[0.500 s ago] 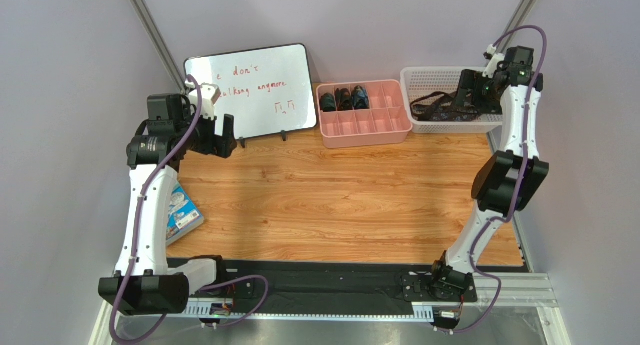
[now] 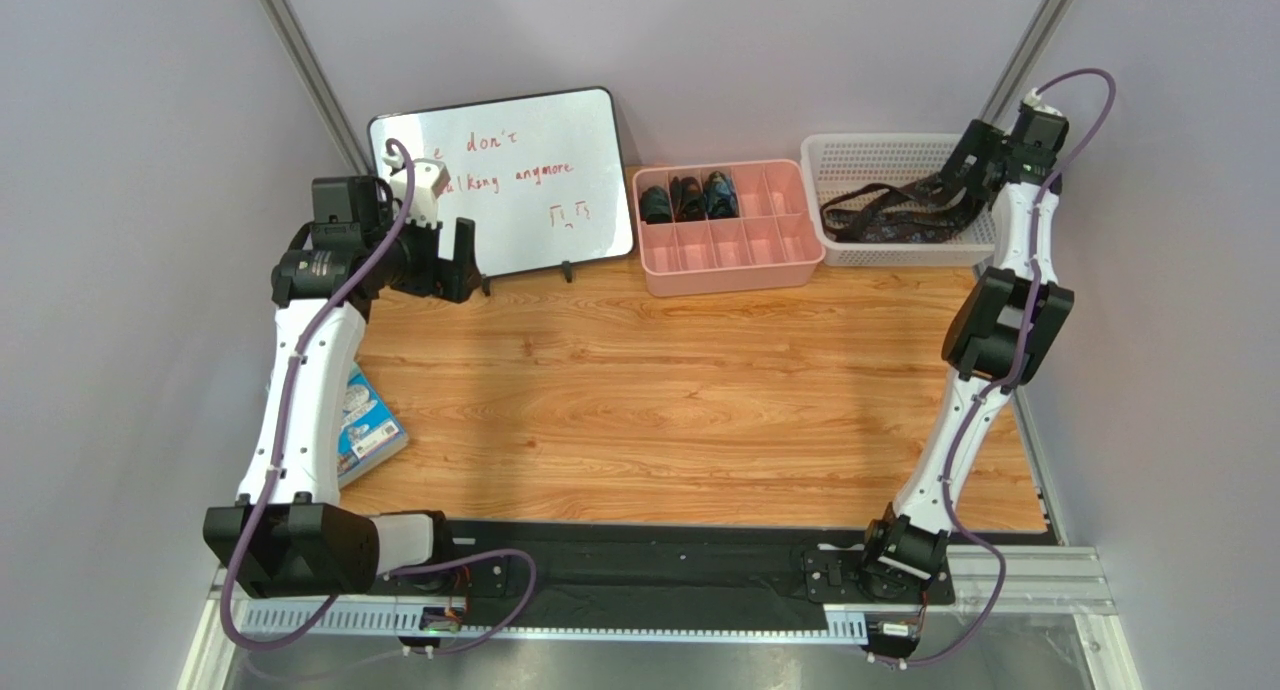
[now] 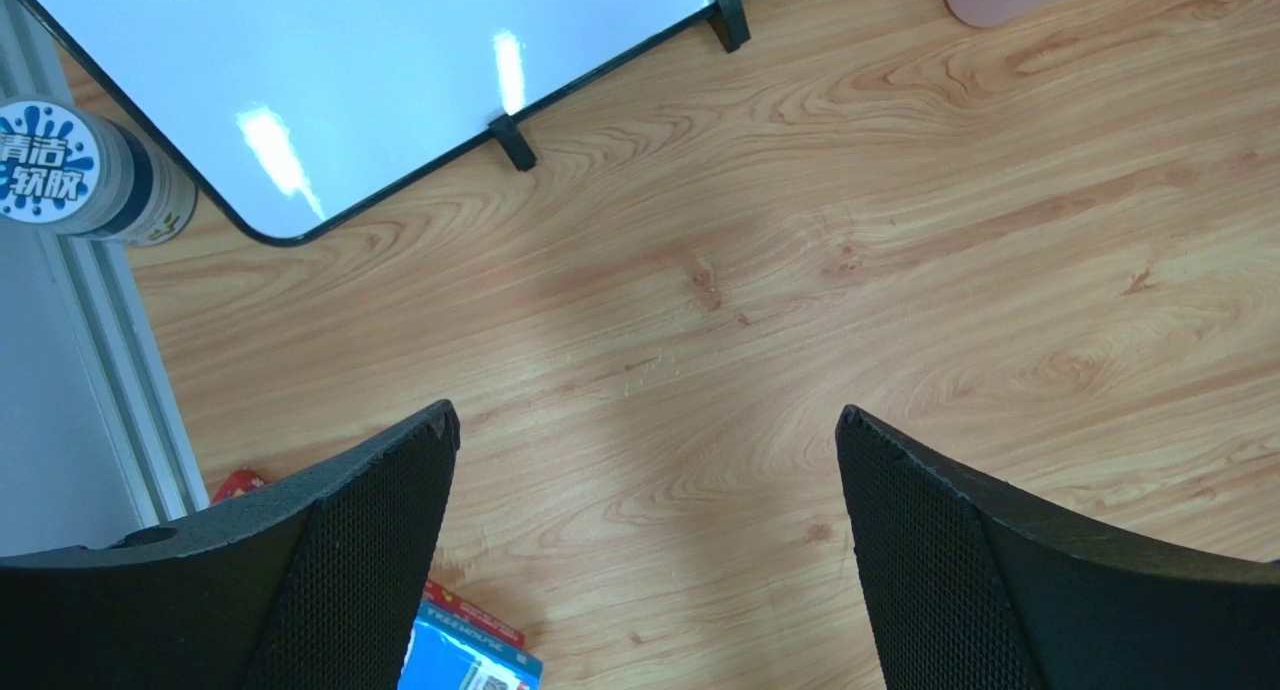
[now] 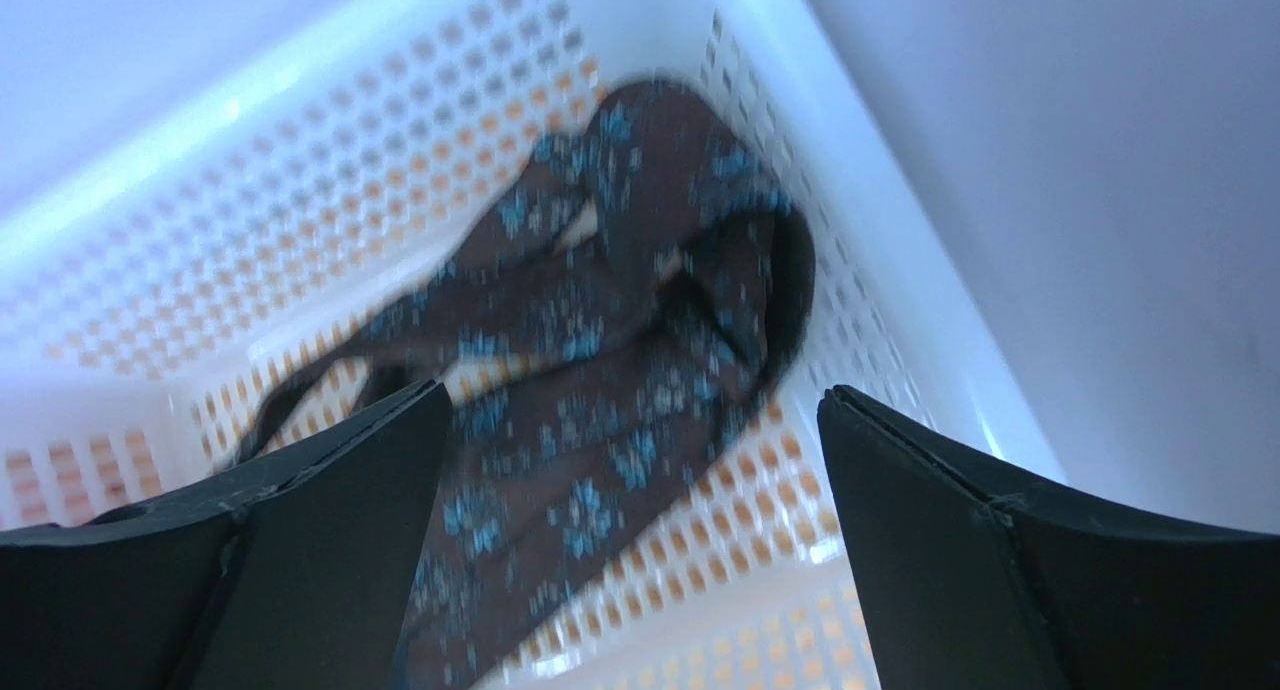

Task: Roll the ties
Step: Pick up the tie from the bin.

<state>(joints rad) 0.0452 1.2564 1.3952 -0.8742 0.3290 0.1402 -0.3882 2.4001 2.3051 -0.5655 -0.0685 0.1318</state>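
Loose ties (image 4: 601, 420) lie tangled in the basket (image 2: 902, 147) at two o'clock. Our right gripper (image 4: 631, 398) hovers over them, spread wide and empty. We should pinch a single end, not the bundle. Left gripper (image 3: 646, 416), at ten o'clock, is likewise spread and empty.

The ties (image 4: 601, 420) are dark with blue specks, the basket (image 4: 301, 165) white, the tray (image 2: 732, 278) pink.
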